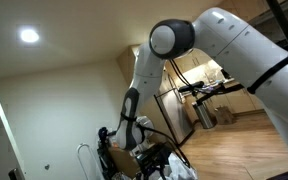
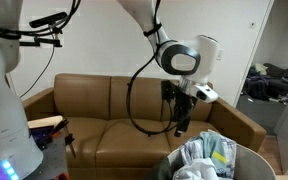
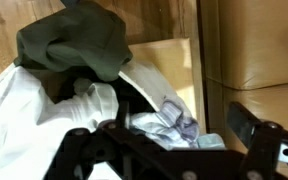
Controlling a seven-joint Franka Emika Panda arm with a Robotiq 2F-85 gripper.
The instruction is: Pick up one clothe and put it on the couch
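A pile of clothes [image 2: 206,155] fills a basket in front of the brown couch [image 2: 104,105]. In the wrist view I see a dark green cloth [image 3: 74,45] on top, white cloth [image 3: 24,120] below it, and a light blue striped cloth [image 3: 169,118] in the middle. My gripper [image 2: 181,120] hangs just above the basket's couch-side edge, fingers pointing down. In the wrist view the gripper [image 3: 156,127] is open and empty, with the striped cloth between its fingers below. The couch cushions [image 3: 254,50] show at the right.
The basket rim [image 2: 246,152] stands at the lower right. A doorway with dark items [image 2: 274,82] is at the right. The robot's base and a cable mount [image 2: 4,90] fill the left. The arm [image 1: 234,45] spans the low view, with wood floor [image 1: 234,150] behind.
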